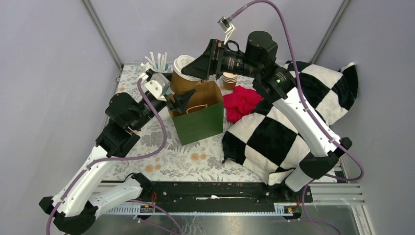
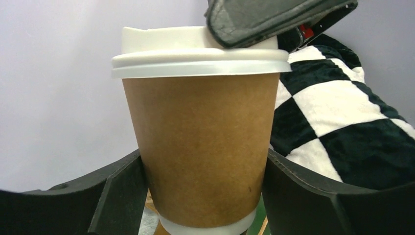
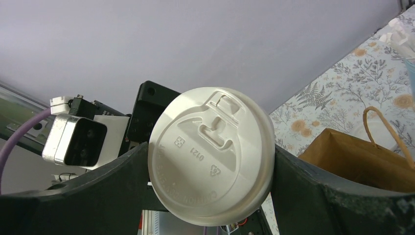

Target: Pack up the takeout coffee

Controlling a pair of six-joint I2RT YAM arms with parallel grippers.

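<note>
The takeout coffee point(image 1: 182, 82), a brown paper cup under a white lid, hangs upright just above the open mouth of a paper bag point(image 1: 200, 120) near the back of the flowered tabletop point(image 1: 171, 156). The right pincer point(image 3: 210, 171) reaches in from the right and clamps the cup by its lid. Its jaws are spread wide, and one finger presses each side of the white rim. From the left arm's camera, one of those fingers point(image 2: 274, 19) lies over the lid's right edge.

The left pincer point(image 2: 205, 196) comes up from below and to the left, at the bag's near rim. The cup's lower body stands between its two fingers. Both fingers are at the paper walls, but whether they are squeezing the cup cannot be told.

Just behind the bag stands a stack of lidless paper cups point(image 1: 229, 81). A red cloth point(image 1: 241, 104) lies to the bag's right, against a black-and-white checked cushion point(image 1: 279, 127).
</note>
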